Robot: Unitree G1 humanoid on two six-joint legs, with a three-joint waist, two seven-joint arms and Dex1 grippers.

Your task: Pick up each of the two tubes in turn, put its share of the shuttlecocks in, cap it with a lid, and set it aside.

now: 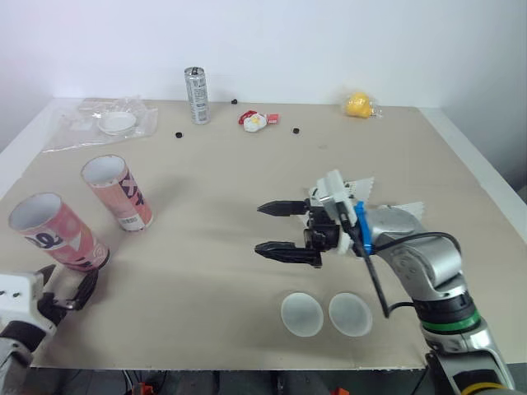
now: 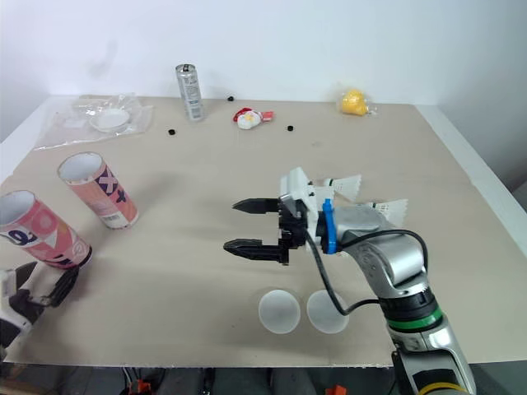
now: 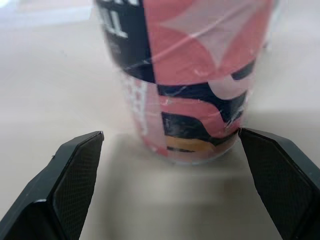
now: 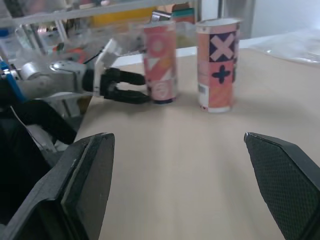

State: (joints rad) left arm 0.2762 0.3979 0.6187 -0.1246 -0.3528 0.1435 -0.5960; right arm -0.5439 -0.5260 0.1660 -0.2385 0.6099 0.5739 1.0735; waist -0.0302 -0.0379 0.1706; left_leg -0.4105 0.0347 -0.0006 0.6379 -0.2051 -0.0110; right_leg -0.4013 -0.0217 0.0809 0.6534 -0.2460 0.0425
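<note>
Two lids (image 1: pixel 302 313) lie side by side just nearer than the right gripper (image 1: pixel 258 229), which is spread and empty. Well to its left, the left gripper (image 3: pixel 170 134) is spread, its fingers flanking the near tube (image 1: pixel 58 233) at the base without touching. Shuttlecocks (image 1: pixel 403 210) lie just behind the right gripper, and the second tube (image 1: pixel 117 192) stands further back on its left.

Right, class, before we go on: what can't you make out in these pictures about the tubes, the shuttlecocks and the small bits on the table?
The shuttlecocks: in the head views, the right gripper and its arm cover most of them, so they can't be counted.
The near tube: in the left wrist view, its top is cut off by the picture's edge.
The black specks on the far side of the table: in the head views, too small to identify.
</note>
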